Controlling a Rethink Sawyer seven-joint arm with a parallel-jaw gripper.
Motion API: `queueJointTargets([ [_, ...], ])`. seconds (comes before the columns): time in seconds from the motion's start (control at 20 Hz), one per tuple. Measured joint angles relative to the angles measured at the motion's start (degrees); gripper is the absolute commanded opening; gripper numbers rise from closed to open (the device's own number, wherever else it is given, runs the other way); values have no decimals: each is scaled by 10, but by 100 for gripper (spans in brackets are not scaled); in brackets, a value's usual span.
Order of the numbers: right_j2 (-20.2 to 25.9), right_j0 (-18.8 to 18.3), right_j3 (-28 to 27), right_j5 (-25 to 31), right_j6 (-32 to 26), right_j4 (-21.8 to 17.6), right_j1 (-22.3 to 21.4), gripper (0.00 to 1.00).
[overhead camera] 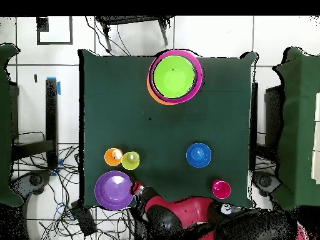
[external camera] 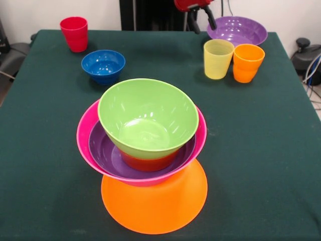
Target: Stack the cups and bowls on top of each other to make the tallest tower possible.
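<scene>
Peeking in at the top edge of the front view, the gripper is mostly cut off: only its red body and two dark fingers show, spread apart with nothing between them, hanging just beside the rim of a wide purple bowl at the upper right. From overhead the red and black arm covers most of the gripper, and only a tip shows beside that same bowl at the lower left.

The tower fills the lower centre of the front view. Its base, a large orange bowl, sits upturned on the green table, and its upper part is hidden by the hot pink bowl resting on it. Inside that sit a second purple bowl, a small red-orange bowl of which only a sliver shows, and a lime green bowl on top, tilted slightly. All are smooth, glossy plastic that catches the light.

Well apart from the tower stand a small blue bowl, a red cup at the upper left, and a translucent pale yellow cup touching an orange cup.
</scene>
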Motion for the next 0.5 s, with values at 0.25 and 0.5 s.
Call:
queueJointTargets([
  [0.25,-1,0,0,4,0,0,5,100],
  [0.5,-15,8,0,4,0,-4,26,100],
])
